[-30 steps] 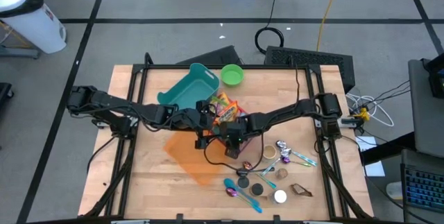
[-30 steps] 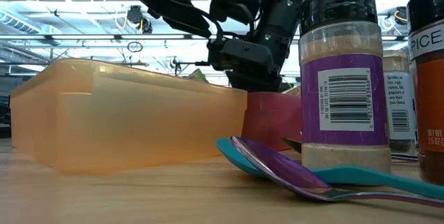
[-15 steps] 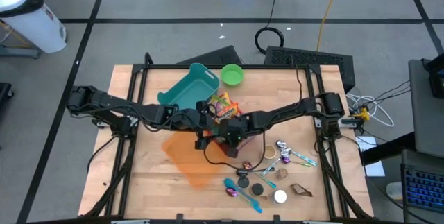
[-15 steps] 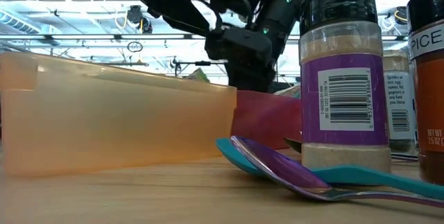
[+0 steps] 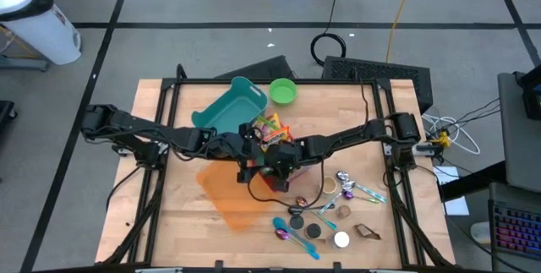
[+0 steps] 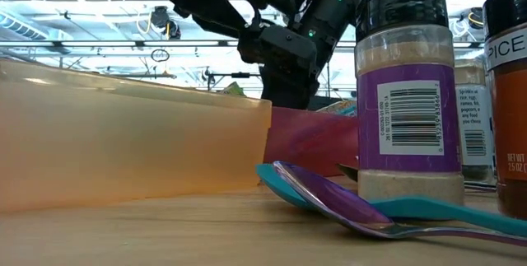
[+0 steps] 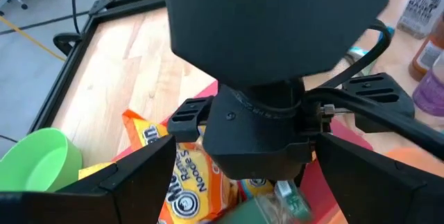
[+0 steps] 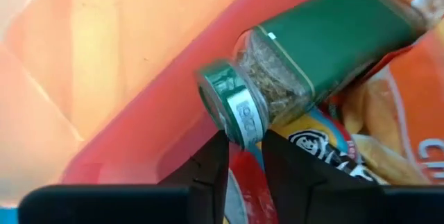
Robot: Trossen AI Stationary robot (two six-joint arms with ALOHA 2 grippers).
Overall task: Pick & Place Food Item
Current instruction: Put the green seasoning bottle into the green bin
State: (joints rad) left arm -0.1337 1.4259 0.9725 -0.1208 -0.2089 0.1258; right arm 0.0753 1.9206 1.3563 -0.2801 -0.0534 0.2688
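A red bin [image 5: 281, 142] in the table's middle holds orange snack bags [image 8: 388, 134] and a green-labelled spice jar [image 8: 305, 50], which lies on its side on the bags. My right gripper [image 8: 244, 148] is just inside the bin's near wall, fingers part open over a red snack bag. My left gripper [image 7: 246, 156] is open just left of the bin; its fingers stand wide on either side of the right arm's wrist and touch nothing. An orange bin [image 5: 232, 193] lies against the red bin's near-left side. My right gripper's fingertips are inside the red bin's rim, just below the jar's cap. Both fingers are on the snack side. The fingers come from above, slanting down.
A teal bin [image 5: 226, 108] and a green bowl [image 5: 282, 91] stand at the far side. Spoons [image 5: 296, 235], lids and a cup lie at the near right. In the low view a purple-labelled spice jar [image 6: 408, 93] and a spoon [image 6: 346, 204] stand close in front.
The orange bin has slid toward the table's near-left, so it looms larger in the low view and more of the red bin shows beside it. My right gripper has shifted a little with the red bin, rising slightly in the low view.
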